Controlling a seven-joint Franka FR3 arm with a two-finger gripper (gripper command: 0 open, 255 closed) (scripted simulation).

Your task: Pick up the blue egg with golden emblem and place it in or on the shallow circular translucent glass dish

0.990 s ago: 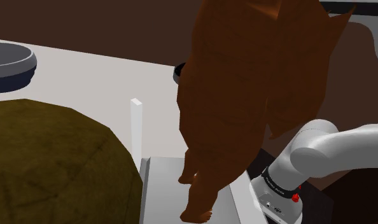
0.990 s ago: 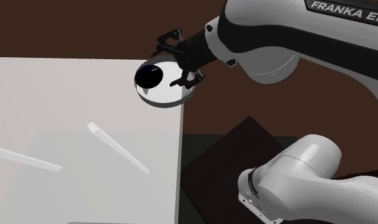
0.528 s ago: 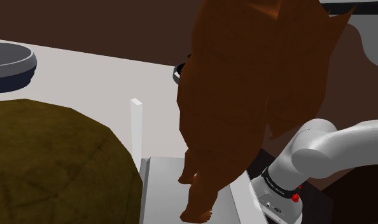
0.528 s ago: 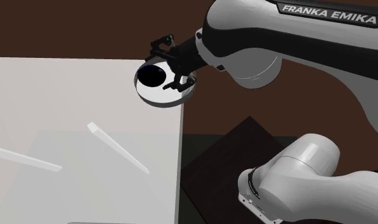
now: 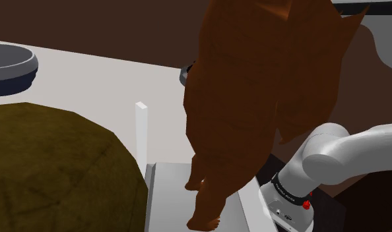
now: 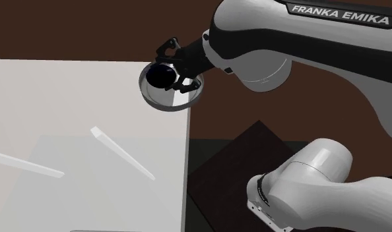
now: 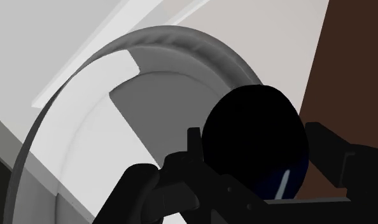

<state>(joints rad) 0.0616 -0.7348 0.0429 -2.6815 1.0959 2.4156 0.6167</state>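
Observation:
The egg (image 6: 163,76) looks almost black, with a blue tinge and a pale streak low on its side (image 7: 254,140). It lies inside the shallow round glass dish (image 6: 169,105), toward the rim nearest the hand. The dish (image 7: 175,44) stands at the white table's corner, and a sliver of it (image 5: 183,74) shows in the shoulder view. My gripper (image 6: 169,68) hangs just over the dish. Its fingers (image 7: 194,143) stand on either side of the egg, open and a hair apart from it.
A big rust-brown shape (image 5: 254,99) blocks the middle of the shoulder view. An olive mound (image 5: 49,171), a dark bowl (image 5: 10,66) and a white upright bar (image 5: 142,132) stand on the table. White slats (image 6: 122,153) lie nearby. The table edge (image 6: 188,165) runs just past the dish.
The arm moved left over the dish, then stayed still. The egg shifted slightly right inside the dish and looks about the same size.

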